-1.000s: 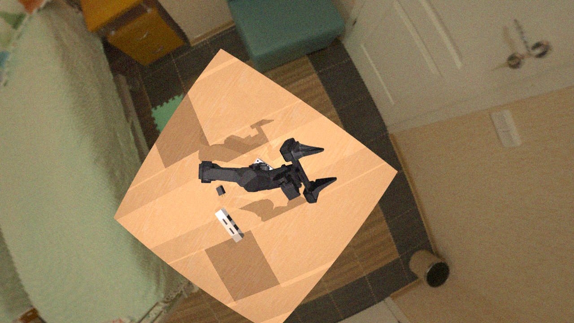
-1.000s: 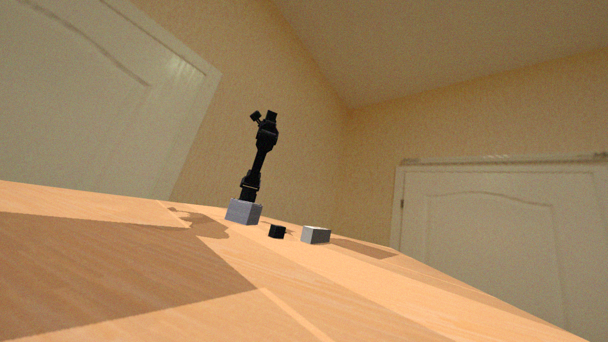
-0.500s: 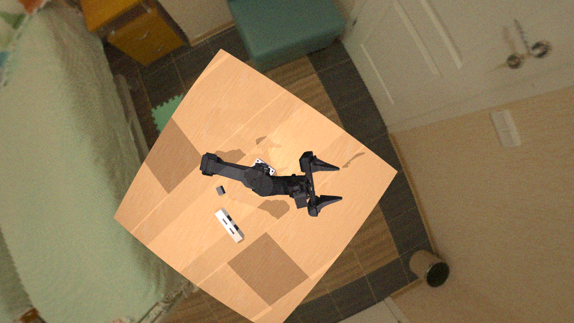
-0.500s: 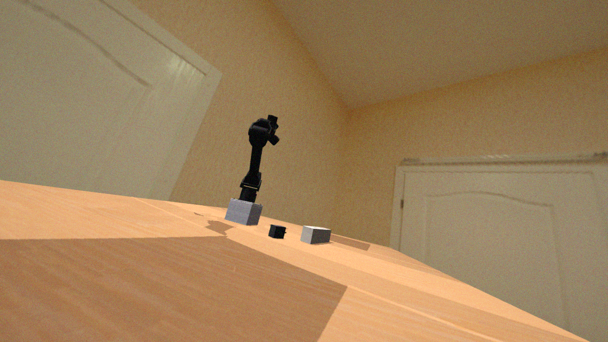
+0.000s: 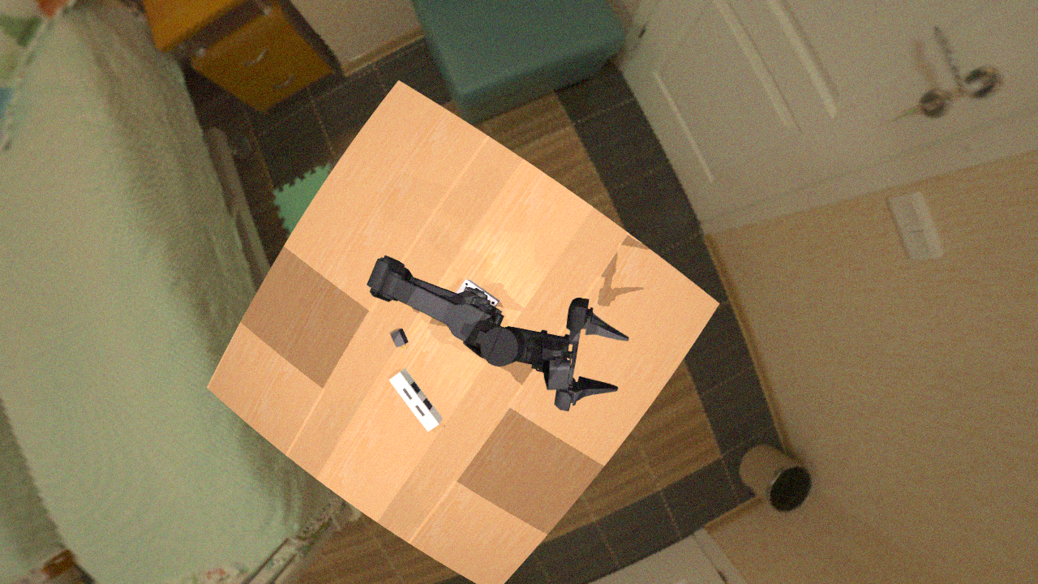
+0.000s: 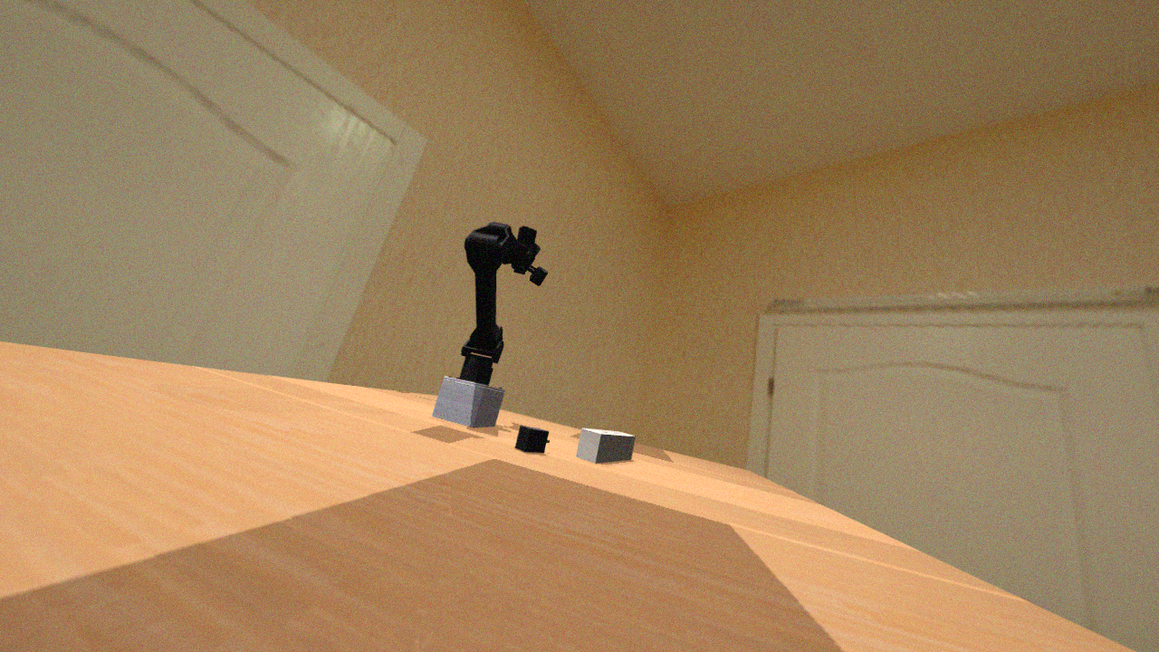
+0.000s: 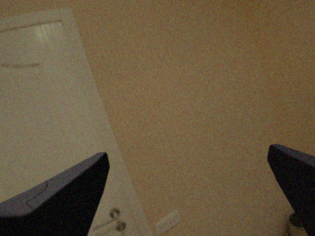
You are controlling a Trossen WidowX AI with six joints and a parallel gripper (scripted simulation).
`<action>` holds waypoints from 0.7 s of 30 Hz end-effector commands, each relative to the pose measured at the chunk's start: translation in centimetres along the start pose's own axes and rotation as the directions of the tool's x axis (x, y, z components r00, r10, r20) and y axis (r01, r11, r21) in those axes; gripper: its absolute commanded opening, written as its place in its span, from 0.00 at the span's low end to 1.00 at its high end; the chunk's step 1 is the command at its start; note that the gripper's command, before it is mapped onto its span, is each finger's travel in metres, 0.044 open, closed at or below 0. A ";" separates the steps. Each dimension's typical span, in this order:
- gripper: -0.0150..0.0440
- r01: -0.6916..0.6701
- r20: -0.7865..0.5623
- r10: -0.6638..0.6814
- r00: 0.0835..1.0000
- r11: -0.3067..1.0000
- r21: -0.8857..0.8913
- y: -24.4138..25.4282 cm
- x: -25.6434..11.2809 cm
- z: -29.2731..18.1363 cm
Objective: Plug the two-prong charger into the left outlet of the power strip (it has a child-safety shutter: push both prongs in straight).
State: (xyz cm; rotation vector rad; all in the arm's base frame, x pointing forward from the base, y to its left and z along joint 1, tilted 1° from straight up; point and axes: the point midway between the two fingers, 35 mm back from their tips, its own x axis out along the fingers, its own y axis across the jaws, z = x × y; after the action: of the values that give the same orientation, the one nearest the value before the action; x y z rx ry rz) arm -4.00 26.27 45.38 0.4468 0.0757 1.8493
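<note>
The charger (image 5: 398,337) (image 6: 531,439) is a small black block on the table, with a prong showing on its right side in the exterior view. The power strip (image 5: 424,411) (image 6: 605,445) is a white box with dark slots and a dark-marked side, lying a short way from the charger, apart from it. My gripper (image 5: 622,362) (image 7: 188,157) is wide open and empty, raised high above the table and well away from both. In the wrist view only a door and wall show between the fingers; neither the charger nor the strip is seen there.
The wooden table (image 5: 362,195) (image 6: 243,454) has darker shadow patches. The arm's pale base (image 6: 467,401) stands on it near the charger, mostly hidden under the arm in the top view. The arm (image 5: 500,345) stretches over the table from there.
</note>
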 end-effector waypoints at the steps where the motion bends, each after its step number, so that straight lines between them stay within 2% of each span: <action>1: 1.00 0.065 -0.023 -0.066 0.998 0.997 -0.043 -1.9 0.3 -0.7; 21: 1.00 0.340 -0.071 -0.369 0.927 0.905 -0.255 -11.2 -0.2 -2.3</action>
State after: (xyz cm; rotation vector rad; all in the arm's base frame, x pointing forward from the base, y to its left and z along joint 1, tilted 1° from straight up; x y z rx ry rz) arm 4.12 29.81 40.94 0.1802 0.0100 1.5428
